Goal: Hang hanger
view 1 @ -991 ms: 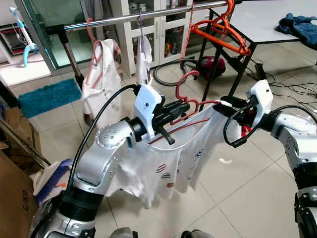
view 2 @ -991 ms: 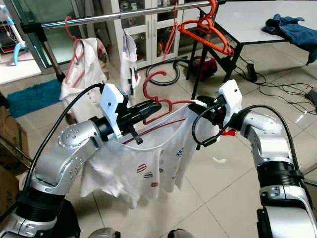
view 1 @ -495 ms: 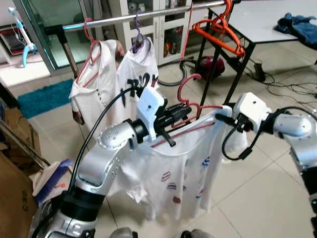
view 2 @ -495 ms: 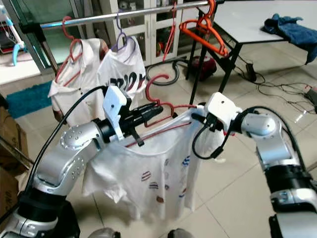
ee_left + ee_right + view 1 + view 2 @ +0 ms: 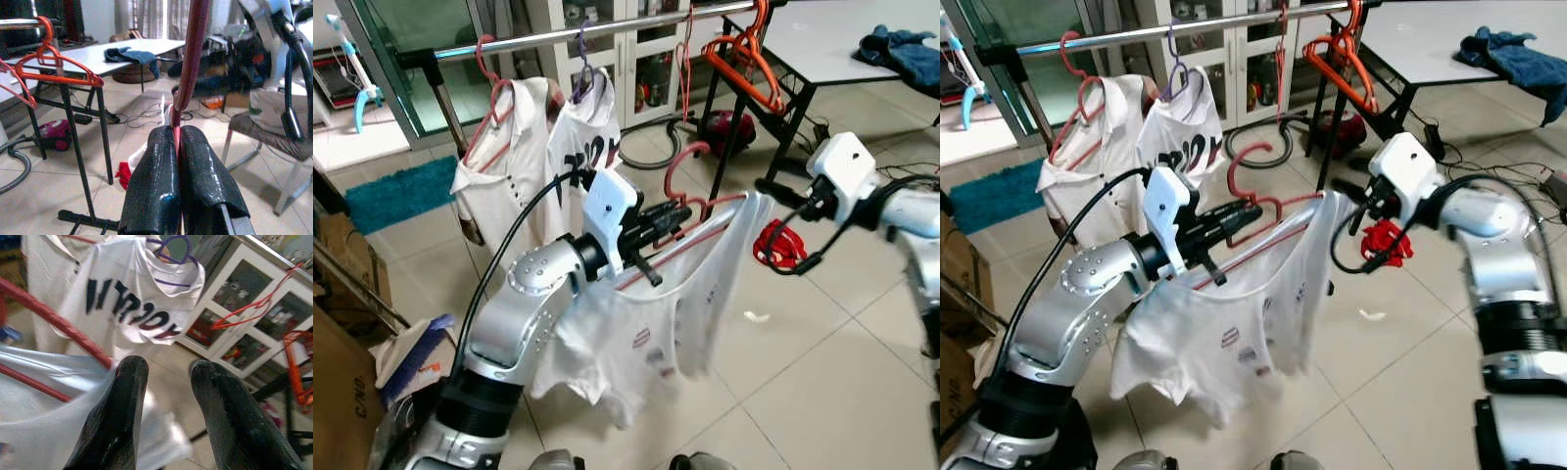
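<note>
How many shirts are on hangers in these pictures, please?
3. Two white shirts hang side by side on the rail: a plain one and one with dark lettering. The third white shirt is on the red hanger that the left gripper holds.

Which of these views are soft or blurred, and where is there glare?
Right wrist view: blurred, with the white shirt smeared beside the open right gripper. Left wrist view: the left gripper shut on the red hanger is fairly sharp, the background soft. Eye views: mostly sharp, with glare along the rail.
</note>
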Tool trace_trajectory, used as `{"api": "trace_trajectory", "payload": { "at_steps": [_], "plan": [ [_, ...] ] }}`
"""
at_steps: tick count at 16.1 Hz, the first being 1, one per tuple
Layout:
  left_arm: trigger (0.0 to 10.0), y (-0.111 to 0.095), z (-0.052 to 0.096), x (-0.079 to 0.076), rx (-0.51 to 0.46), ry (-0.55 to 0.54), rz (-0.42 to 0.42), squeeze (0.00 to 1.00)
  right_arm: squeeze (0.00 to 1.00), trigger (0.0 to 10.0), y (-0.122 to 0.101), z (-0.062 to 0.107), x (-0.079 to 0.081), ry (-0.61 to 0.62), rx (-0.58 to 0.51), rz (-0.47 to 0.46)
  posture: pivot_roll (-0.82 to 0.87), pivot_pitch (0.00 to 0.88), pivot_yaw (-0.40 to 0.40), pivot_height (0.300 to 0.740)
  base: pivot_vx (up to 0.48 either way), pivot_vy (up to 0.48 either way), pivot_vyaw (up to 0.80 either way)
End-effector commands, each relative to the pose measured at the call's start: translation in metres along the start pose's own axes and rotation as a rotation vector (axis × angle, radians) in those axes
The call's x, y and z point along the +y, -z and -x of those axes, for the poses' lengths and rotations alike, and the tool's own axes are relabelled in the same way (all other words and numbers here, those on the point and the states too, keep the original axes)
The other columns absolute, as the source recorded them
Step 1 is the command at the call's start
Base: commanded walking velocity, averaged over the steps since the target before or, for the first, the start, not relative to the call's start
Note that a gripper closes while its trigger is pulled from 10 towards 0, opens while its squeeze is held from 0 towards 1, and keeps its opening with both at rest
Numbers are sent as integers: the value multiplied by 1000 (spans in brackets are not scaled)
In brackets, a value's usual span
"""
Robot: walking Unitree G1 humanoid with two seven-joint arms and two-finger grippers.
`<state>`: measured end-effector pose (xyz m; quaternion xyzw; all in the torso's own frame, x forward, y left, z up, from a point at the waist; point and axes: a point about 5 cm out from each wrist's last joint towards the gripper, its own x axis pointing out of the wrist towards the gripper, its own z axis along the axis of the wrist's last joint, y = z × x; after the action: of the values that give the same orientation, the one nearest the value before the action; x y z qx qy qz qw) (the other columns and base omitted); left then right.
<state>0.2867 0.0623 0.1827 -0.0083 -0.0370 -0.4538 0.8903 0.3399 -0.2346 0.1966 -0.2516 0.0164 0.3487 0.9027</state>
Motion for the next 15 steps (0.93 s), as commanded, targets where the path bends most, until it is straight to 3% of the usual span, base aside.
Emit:
{"api": "trace_trajectory", "payload": {
  "at_steps": [1, 3, 5, 8, 11, 12, 13, 15],
  "plan": [
    [10000, -22, -5, 4, -70, -13, -37, 0, 0, 10000, 0, 4, -1, -5, -22, -59, 35, 0, 3, 740, 0, 0, 0],
    [10000, -48, -9, 6, -137, -9, -75, 0, 0, 10000, -2, 5, -1, -27, -49, -119, 35, 0, 7, 740, 0, 0, 0],
    [10000, -65, -12, 8, -183, 1, -101, 0, 0, 10000, 5, 8, -5, 1, -71, -265, 34, 0, 10, 740, 0, 0, 0],
    [10000, -55, -10, 11, -153, -15, -85, 0, 0, 10000, 17, 13, 5, -14, -63, -343, 30, 0, 14, 740, 0, 0, 0],
    [10000, -49, -9, 11, -131, -22, -68, 0, 0, 10000, 14, 9, 13, 16, -107, -374, 28, 0, 16, 740, 0, 0, 0],
    [10000, -44, -9, 10, -115, -24, -63, 0, 1000, 10000, 1, 2, 19, 44, -185, -449, 31, 0, 14, 740, 0, 0, 0],
    [10000, -43, -9, 9, -111, -24, -62, 0, 1000, 10000, -1, 0, 22, 46, -198, -462, 31, 0, 14, 740, 0, 0, 0],
    [10000, -34, -8, 10, -83, -33, -59, 0, 1000, 10000, -8, -7, 37, 49, -263, -597, 32, 0, 12, 740, 0, 0, 0]
  ]
}}
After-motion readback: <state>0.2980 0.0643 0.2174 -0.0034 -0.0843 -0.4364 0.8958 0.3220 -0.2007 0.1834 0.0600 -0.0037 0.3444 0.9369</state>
